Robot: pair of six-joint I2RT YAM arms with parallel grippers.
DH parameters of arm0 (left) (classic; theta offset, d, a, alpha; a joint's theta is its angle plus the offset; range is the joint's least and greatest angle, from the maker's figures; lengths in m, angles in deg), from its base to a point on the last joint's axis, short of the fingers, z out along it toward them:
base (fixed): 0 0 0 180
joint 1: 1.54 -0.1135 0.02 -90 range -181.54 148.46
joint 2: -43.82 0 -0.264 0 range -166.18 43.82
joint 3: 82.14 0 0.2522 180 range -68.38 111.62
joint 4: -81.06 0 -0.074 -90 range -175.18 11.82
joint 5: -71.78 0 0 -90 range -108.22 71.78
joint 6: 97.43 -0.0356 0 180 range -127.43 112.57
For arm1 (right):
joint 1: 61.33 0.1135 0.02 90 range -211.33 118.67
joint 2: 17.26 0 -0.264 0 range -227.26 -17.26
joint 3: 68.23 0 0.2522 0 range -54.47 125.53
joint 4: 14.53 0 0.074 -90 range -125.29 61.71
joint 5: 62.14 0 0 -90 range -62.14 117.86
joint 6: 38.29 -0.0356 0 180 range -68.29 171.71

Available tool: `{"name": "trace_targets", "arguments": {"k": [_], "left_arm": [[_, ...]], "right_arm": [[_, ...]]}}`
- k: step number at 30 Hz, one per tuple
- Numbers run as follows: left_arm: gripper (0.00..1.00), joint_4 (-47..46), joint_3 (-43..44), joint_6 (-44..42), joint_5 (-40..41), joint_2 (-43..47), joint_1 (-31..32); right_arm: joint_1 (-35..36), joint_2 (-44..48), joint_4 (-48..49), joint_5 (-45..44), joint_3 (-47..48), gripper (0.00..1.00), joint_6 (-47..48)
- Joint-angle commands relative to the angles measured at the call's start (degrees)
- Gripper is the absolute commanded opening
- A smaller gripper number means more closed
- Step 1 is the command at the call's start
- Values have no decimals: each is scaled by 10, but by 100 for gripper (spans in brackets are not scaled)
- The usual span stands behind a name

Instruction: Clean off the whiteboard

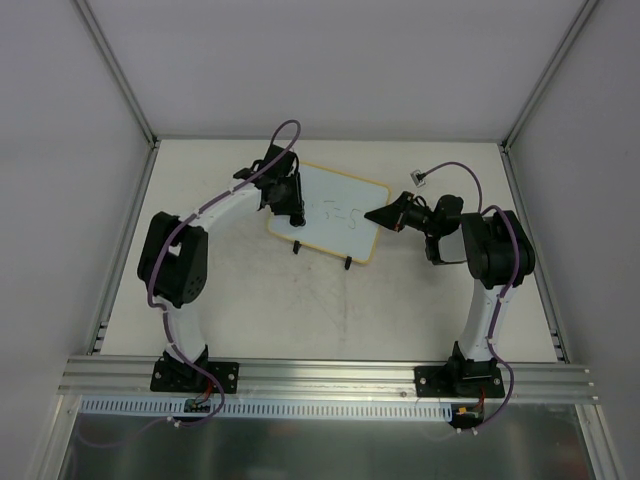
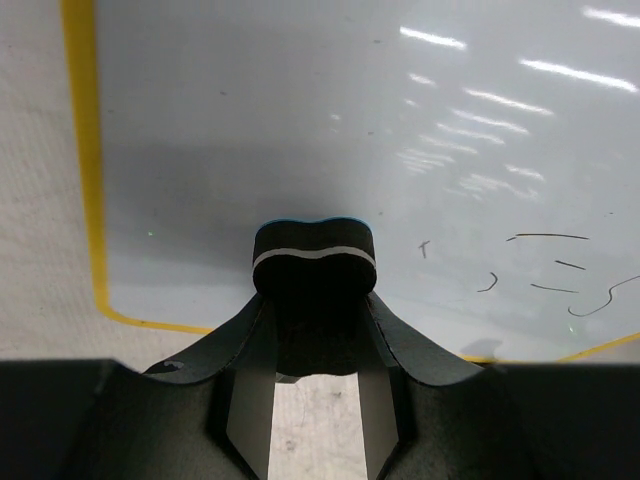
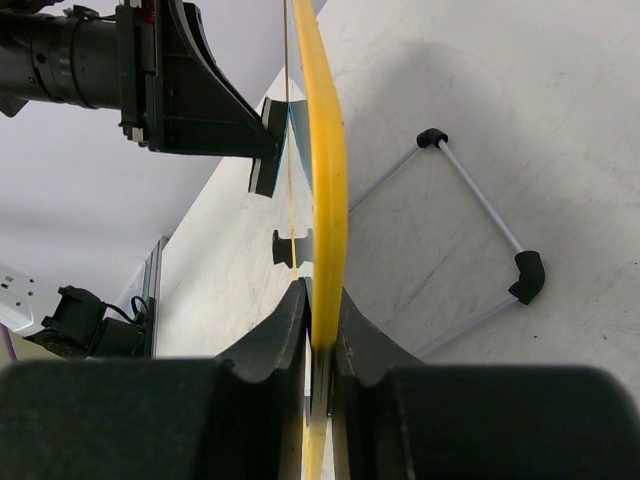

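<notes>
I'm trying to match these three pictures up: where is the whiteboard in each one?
Top external: whiteboard just above the picture's centre, lying askew.
Left wrist: fills the upper picture, handwriting lower right.
Right wrist: edge-on, yellow rim vertical at centre.
Shared landmark: left gripper pressing the eraser on it.

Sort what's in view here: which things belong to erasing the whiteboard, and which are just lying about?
Part of the job:
- whiteboard, its right edge pinched by the right gripper
- handwriting on it
- eraser, held by the left gripper at the board's face
- wire stand behind the board

Lying about:
- small white plug on a purple cable, far right of the table
</notes>
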Motion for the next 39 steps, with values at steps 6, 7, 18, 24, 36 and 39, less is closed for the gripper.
{"name": "trace_targets", "arguments": {"k": [6,7,18,24,36,39], "left_arm": [[0,-110,-56,-17,70,19,23],[0,-117,-67,-21,78,20,23],[0,-215,-121,-66,108,31,23],[0,-225,-113,-68,71,14,24],[0,-283,-143,-67,80,24,82],[0,-301,-157,-59,86,30,104]], "right_arm": [[12,8,98,6,-11,0,63],[11,7,98,6,-11,0,63],[12,8,99,6,-11,0,63],[12,8,99,6,-12,0,64],[12,8,98,6,-12,0,64],[13,9,98,6,-12,0,65]]}}
